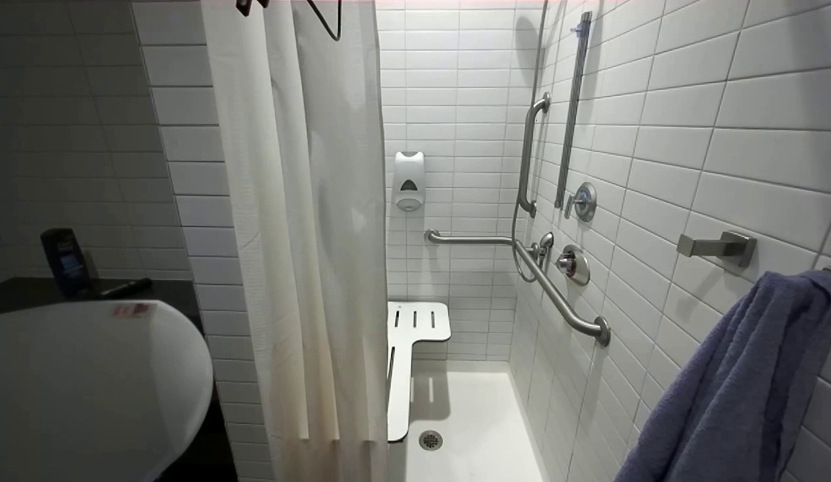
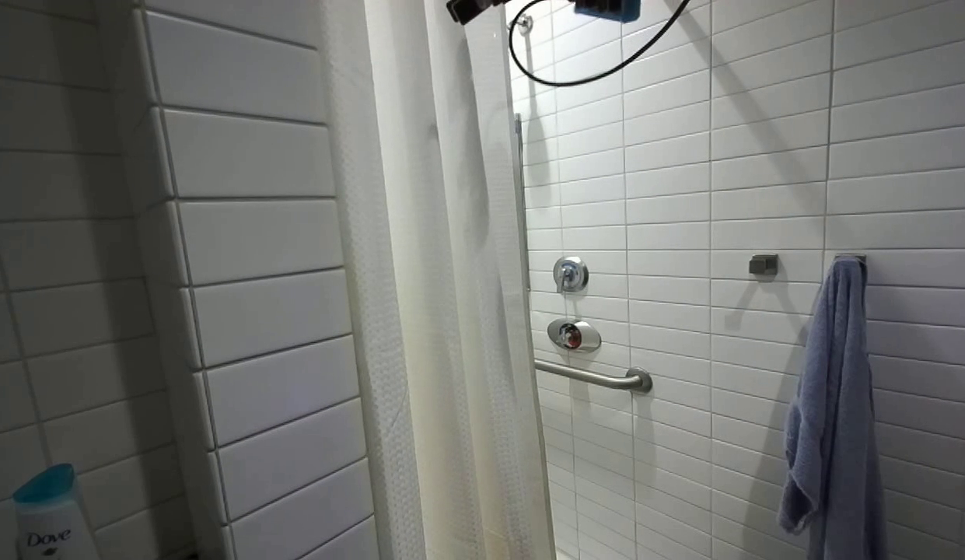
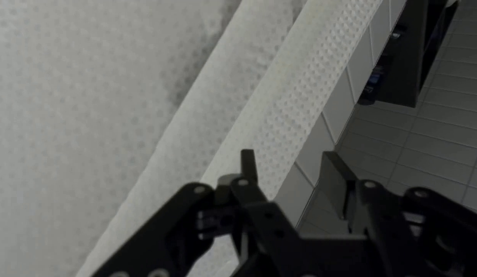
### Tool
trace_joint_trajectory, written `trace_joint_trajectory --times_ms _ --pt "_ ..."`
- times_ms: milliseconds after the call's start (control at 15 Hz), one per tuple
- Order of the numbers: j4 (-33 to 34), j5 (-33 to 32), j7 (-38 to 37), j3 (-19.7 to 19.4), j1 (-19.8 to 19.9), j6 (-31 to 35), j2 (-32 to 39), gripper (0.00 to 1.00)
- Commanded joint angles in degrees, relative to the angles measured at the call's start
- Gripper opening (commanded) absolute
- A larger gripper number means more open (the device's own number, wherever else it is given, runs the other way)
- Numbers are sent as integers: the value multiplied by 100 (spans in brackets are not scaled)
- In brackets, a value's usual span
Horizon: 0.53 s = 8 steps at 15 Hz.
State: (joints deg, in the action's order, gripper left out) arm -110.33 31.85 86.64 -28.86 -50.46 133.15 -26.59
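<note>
White tiled walls [image 1: 663, 174] flank the shower curtain [image 1: 315, 234].

White-tiled walls [image 1: 663, 144], pale shower floor [image 1: 479, 412]

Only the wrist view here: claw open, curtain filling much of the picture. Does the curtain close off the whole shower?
Observer: No. In an exterior view, a drain shows past the edge of the curtain.
Operator: Is anything partly hidden behind it?
Observer: Yes, a white seat; only part of it shows.
Operator: Does anything else hang nearby?
Observer: A towel hangs against the tiled wall, in both exterior views.
</note>
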Motion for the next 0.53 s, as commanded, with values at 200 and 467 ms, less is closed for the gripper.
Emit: trace_joint_trajectory --times_ms 200,467 --pt "12 524 484 1058 1346 755 407 98" --pt "-173 809 135 1829 2053 1976 533 100"
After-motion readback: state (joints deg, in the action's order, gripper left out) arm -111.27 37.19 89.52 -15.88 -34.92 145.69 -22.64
